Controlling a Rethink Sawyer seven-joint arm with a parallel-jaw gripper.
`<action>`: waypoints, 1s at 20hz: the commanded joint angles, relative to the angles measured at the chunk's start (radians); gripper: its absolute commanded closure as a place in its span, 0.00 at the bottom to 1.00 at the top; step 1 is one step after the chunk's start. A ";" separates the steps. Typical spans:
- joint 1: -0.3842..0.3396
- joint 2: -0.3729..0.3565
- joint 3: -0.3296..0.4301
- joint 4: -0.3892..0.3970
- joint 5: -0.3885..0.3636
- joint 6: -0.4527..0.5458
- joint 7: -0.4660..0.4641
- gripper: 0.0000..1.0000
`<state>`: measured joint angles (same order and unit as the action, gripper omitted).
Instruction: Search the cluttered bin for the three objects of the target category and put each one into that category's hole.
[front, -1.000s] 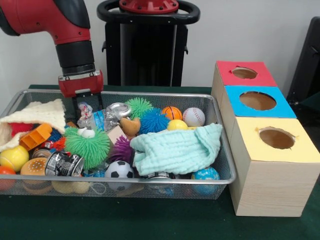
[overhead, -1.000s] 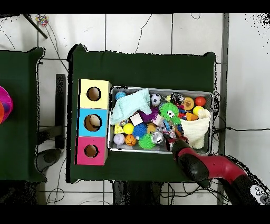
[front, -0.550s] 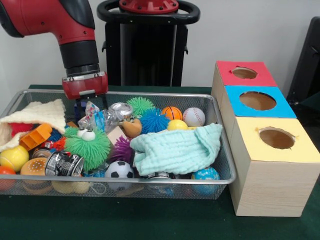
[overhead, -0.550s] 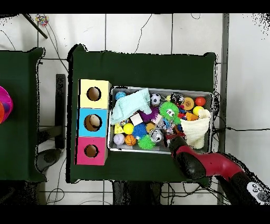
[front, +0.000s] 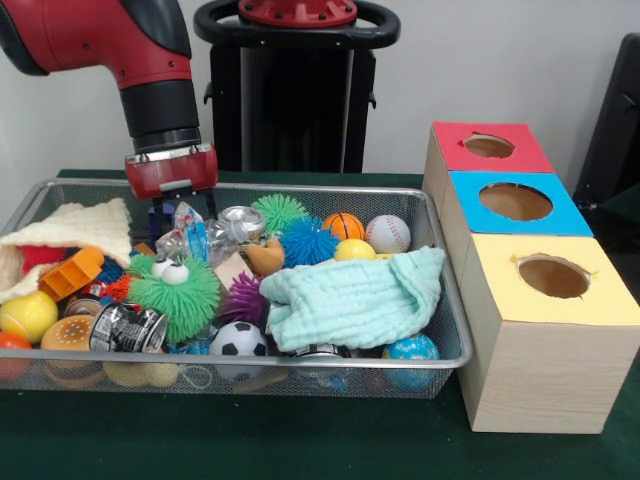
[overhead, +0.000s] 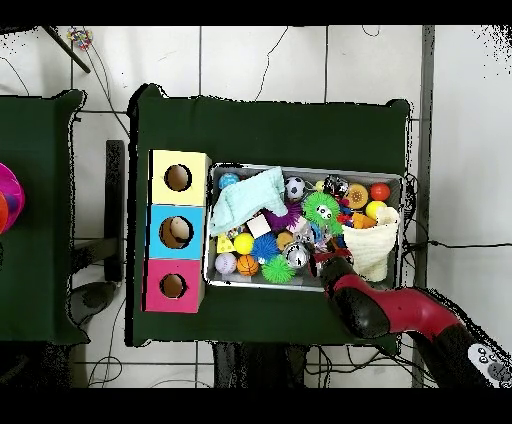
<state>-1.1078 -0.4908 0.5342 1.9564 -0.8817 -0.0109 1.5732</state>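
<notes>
Overhead, the hand (front: 178, 214) hovers over a crinkly clear packet (front: 186, 232), its print unreadable, in the bin (front: 440, 300).

Wire bin (front: 440, 290) crammed with toys beside three-holed box (front: 545, 300).

One wire bin (front: 440, 300), three holed boxes: red (front: 487, 147), blue (front: 515, 203), yellow (front: 552, 277). Several spiky balls, two cloths: cream (front: 75, 228), mint (front: 355, 295). One soccer ball (front: 238, 339).
</notes>
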 joint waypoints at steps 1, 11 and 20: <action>0.019 0.000 0.048 -0.038 -0.025 -0.095 0.108 0.00; 0.010 0.012 0.044 -0.035 -0.019 -0.211 0.140 0.00; -0.028 0.055 0.089 -0.041 -0.026 -0.208 0.149 1.00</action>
<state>-1.1192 -0.4762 0.5405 1.9567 -0.8819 -0.1719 1.5732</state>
